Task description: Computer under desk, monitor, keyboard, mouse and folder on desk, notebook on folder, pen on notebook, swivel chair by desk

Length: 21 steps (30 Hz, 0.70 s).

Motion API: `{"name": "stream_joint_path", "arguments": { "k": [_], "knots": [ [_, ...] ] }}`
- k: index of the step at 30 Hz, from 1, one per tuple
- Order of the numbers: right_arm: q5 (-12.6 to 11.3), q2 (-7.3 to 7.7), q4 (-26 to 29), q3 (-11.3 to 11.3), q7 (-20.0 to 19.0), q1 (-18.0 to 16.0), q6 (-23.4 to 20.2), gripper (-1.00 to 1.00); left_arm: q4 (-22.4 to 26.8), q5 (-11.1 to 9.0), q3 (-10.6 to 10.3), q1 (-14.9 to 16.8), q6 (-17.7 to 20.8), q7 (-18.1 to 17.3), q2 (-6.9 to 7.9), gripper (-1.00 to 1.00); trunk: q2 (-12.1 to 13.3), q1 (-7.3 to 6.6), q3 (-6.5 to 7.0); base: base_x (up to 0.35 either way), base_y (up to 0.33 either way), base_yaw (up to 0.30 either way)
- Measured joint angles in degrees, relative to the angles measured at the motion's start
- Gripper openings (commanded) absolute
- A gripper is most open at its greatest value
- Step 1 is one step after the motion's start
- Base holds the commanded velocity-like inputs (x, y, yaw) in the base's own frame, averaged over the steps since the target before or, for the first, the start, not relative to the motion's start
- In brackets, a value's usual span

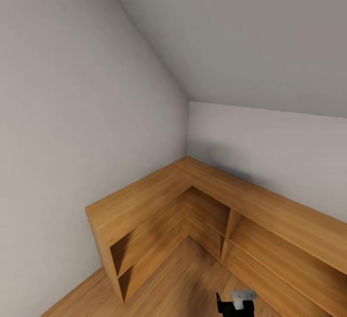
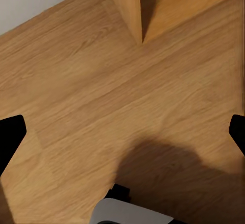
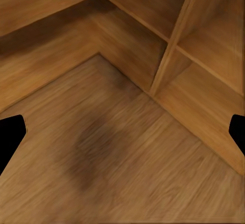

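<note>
Head view takes in grey walls (image 1: 72, 114) meeting in a corner under a sloped ceiling (image 1: 250, 32), with a low L-shaped wooden shelf unit (image 1: 159, 196) of open cubbies on the wood floor (image 1: 183, 283). No writing is readable anywhere. None of the task's things are visible. Both the left claw (image 2: 122, 132) and right claw (image 3: 122, 132) have their fingertips spread wide apart, holding nothing.

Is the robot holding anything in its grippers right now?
No, nothing. Both grippers are open, with just wooden floor and shelf in view between the fingers. The right gripper points toward a corner wooden shelf.
</note>
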<state>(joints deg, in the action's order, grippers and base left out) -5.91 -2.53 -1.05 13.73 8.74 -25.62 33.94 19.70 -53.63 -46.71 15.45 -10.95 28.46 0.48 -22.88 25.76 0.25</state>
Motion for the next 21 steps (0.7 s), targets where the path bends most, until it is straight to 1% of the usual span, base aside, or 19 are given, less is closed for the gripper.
{"name": "stream_joint_path", "arguments": {
  "k": [6, 13, 16, 21],
  "knots": [
    [-0.02, -0.06, -0.05, 0.01, -2.22, 0.0, -0.16, 1.0, 0.0, 0.0, 0.0, 0.0, 0.0, 0.0, 0.0, 1.0, 0.0, 0.0, 0.25, 0.0, 0.0, -0.271],
    [-0.03, -0.07, -0.06, -0.01, -2.79, 0.0, -0.25, 1.0, 0.0, 0.0, 0.0, 0.0, 0.0, 0.0, 0.0, 1.0, 0.0, 0.0, 0.41, 0.016, 0.012, -0.288],
    [-0.02, -0.07, -0.06, -0.01, -2.82, 0.0, -0.26, 1.0, 0.0, 0.0, 0.0, 0.0, 0.0, 0.01, 0.0, 1.0, 0.0, -0.01, 0.46, 0.146, 0.103, -0.292],
    [-0.02, -0.07, -0.06, -0.01, -2.85, 0.01, -0.3, 1.0, 0.0, 0.02, 0.0, 0.0, 0.0, 0.01, 0.0, 1.0, -0.01, -0.03, 0.52, 0.252, 0.149, -0.293]
  ]
}}
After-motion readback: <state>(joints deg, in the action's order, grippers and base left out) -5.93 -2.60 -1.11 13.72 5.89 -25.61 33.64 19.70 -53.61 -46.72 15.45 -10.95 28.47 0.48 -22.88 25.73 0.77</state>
